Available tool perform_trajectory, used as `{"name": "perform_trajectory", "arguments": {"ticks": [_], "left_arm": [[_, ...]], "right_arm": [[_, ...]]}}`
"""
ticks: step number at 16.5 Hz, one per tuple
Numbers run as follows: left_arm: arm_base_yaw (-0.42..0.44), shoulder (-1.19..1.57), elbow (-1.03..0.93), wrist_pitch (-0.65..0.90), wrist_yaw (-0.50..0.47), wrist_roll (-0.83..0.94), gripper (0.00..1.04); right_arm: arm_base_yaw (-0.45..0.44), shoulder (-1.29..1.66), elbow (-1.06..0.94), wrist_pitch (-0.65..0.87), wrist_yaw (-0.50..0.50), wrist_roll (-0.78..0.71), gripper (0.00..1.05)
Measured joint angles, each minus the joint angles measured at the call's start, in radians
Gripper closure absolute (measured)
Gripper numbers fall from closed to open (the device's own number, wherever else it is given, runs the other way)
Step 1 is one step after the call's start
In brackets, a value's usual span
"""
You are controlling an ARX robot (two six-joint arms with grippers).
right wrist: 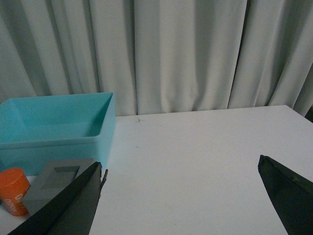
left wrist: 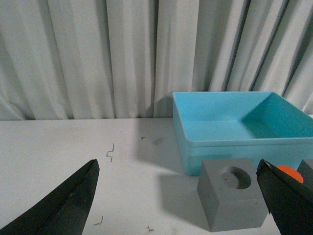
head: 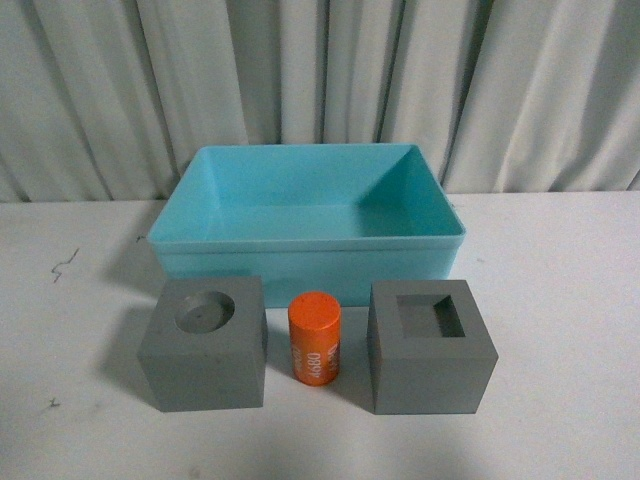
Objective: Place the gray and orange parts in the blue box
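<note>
While left gripper point(left wrist: 177, 164) and right gripper point(right wrist: 180, 161) gape empty, round-recess cube point(head: 205, 345) lies nearest left — square-recess cube point(head: 430, 350) nearest right. All 3 parts sit just in front of blue box point(head: 305, 262).

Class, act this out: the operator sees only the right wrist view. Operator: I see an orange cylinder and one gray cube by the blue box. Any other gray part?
Observer: Yes, a second gray cube, with a round recess, stands beyond the orange cylinder.
Operator: Anything in the box already?
Observer: No; the front view shows the blue box empty.
Operator: And the left arm?
Observer: The left fingers are spread wide, holding nothing.
</note>
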Motion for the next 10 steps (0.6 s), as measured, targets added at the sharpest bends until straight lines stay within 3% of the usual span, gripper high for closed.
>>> {"name": "perform_trajectory", "arguments": {"ticks": [10], "left_arm": [[0.000,0.000,0.000,0.000,0.000,0.000,0.07]], "right_arm": [[0.000,0.000,0.000,0.000,0.000,0.000,0.06]]}}
